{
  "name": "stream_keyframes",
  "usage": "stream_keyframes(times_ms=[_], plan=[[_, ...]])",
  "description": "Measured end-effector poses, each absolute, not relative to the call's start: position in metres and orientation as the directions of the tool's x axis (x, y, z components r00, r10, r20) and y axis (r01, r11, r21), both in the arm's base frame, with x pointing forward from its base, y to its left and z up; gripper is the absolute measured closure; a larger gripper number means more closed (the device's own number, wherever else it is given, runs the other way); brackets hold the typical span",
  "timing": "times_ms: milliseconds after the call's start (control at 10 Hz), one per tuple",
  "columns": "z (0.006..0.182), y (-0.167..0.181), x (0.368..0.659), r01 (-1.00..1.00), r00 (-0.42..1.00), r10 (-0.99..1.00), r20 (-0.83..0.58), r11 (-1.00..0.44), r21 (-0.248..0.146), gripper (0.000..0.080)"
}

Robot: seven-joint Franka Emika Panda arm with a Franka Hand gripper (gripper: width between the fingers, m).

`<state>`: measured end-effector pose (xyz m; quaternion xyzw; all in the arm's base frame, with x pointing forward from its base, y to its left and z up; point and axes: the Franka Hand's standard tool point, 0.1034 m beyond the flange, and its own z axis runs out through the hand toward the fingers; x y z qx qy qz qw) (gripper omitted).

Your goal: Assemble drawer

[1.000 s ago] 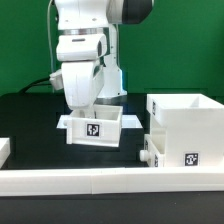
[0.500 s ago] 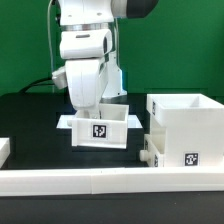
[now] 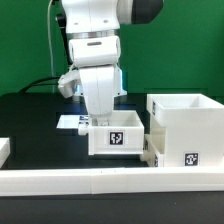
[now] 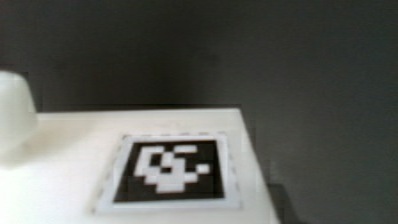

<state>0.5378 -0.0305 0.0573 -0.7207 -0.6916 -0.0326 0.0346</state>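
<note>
My gripper (image 3: 101, 119) reaches down into a low white tray (image 3: 117, 139) with a black-and-white tag on its front. It is shut on the tray's wall, and its fingertips are hidden behind that wall. The tray hangs close beside the tall white box shell (image 3: 186, 130) on the exterior view's right, almost touching it. A second low tray (image 3: 149, 155) sticks out of the shell's lower side. The wrist view shows only a blurred white tray surface with a tag (image 4: 173, 171) and the dark table beyond it.
A long low white border wall (image 3: 90, 181) runs along the front. The marker board (image 3: 70, 122) lies flat behind the held tray. A small white piece (image 3: 4, 148) sits at the exterior view's left edge. A black cable runs along the back.
My arm has carried the tray toward the exterior view's right and a little nearer the front, from mid-table to right beside the box shell. The marker board behind it is still partly hidden.
</note>
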Motion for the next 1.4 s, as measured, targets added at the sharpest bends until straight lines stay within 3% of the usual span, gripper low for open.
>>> stream_keyframes(times_ms=[300,600,1400], plan=[[0.056,-0.031,0.537,0.999,0.042,0.995,0.095,-0.041,-0.005,0.0757],[0.061,-0.018,0.545,0.999,-0.048,0.997,0.060,0.048,0.012,0.0757],[0.058,-0.009,0.549,0.999,-0.032,0.998,0.063,0.031,0.012,0.0757]])
